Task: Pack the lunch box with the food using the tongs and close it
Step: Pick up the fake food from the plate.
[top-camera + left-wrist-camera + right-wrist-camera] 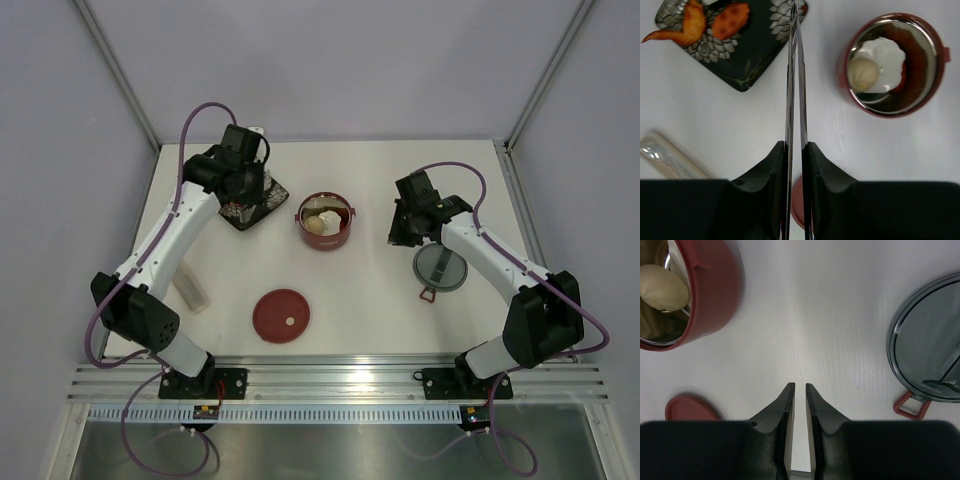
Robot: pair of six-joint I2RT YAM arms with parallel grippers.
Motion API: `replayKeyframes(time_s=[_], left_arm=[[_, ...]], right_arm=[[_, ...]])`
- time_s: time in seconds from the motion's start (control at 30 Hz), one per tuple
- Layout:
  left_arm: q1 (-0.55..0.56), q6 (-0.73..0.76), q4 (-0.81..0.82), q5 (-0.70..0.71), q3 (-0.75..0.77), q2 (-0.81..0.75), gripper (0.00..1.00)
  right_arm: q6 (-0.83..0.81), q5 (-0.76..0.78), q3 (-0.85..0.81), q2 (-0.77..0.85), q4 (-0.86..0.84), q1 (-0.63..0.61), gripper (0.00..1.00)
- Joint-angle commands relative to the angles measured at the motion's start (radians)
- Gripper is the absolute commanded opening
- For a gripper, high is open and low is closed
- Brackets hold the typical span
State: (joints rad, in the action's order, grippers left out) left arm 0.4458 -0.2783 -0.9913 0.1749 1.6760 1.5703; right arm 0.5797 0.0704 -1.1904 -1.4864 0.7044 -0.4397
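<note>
**Step in hand (judged):** picking up food from the tray with the tongs.

The left gripper (795, 145) has its jaws clamped on the long slim silver metal tongs (791, 90), whose two arms lie almost together. They reach toward the black rectangular patterned tray (752, 65), which carries the orange-red toy food pieces (727, 20).

The small round dark-red lunch box with the steel inside (920, 50) stands open on the white worktop (840, 315), just right of the tray. It contains the white fried-egg piece (885, 55) and the pale beige round lump (863, 72).

**Procedure:**
- Squeeze only until the piece is held, because hard plastic is likely to slip from thin metal tips.
- Lift clear of the tray before crossing to the lunch box.
- Release low, over the free steel floor.

The right gripper (800, 387) hangs between the lunch box and the grey round lid with a red tab (935, 350). Its jaws stand a narrow gap apart with nothing between them.

**Not determinable:**
- The tongs' tips are cut off at the top of the left wrist view and hidden under the arm in the top view, so it cannot be told whether they grip a piece.
- The flat round dark-red lid (281, 315) lies near the bases and is partly hidden behind the grippers only in the wrist views.
- The pale translucent oblong object (665, 155) is unidentifiable.
</note>
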Motion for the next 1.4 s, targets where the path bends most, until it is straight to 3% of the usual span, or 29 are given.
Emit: replayKeyframes(time_s=[0.0, 0.23, 0.5, 1.37], left_arm=[[-0.082, -0.013, 0.043, 0.021, -0.025, -0.024, 0.17], [-0.159, -0.050, 0.083, 0.037, -0.042, 0.036, 0.25], [-0.194, -0.071, 0.098, 0.087, 0.005, 0.129, 0.44], [-0.251, -0.068, 0.125, 0.104, 0.151, 0.324, 0.52]], right_arm=[[-0.003, 0.026, -0.005, 0.034, 0.000, -0.010, 0.22], [-0.004, 0.026, -0.003, 0.031, 0.000, -0.008, 0.22], [-0.006, 0.026, -0.005, 0.029, 0.000, -0.008, 0.22], [-0.014, 0.025, -0.037, 0.006, 0.015, -0.008, 0.22]])
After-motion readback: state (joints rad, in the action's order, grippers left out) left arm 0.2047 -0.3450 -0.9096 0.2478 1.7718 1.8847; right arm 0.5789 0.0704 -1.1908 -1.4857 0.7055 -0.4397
